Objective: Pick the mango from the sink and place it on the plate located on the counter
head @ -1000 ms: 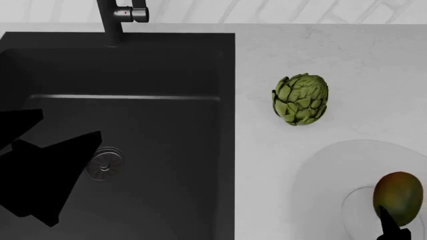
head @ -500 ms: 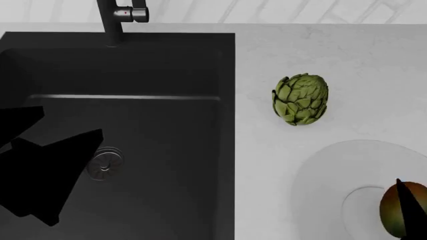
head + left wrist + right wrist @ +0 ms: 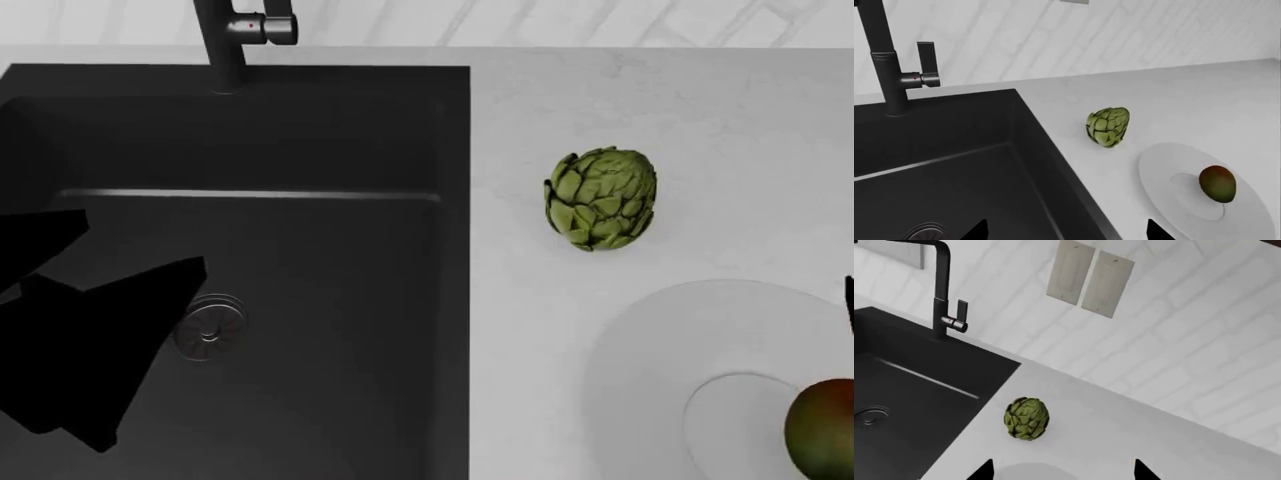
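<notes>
The mango (image 3: 825,428), red-orange and green, lies on the white plate (image 3: 641,340) at the counter's (image 3: 747,130) near right, cut by the head view's edge. In the left wrist view the mango (image 3: 1217,183) rests beside the centre well of the plate (image 3: 1161,165). Over the black sink (image 3: 334,300), my left gripper (image 3: 1067,232) is open and holds nothing. My right gripper (image 3: 1064,471) is open and empty above the plate's far rim (image 3: 1031,474). The right wrist view does not show the mango.
A green artichoke (image 3: 601,198) stands on the counter between the sink and the plate. The dark faucet (image 3: 224,40) rises behind the sink, and the drain (image 3: 211,322) sits in the basin floor. My left arm's dark shape (image 3: 80,350) covers the basin's left part.
The right gripper's finger, which was at the mango, has left it and drawn away to the head view's right edge. The mango has shifted right and nearer on the plate. The left arm has not moved.
</notes>
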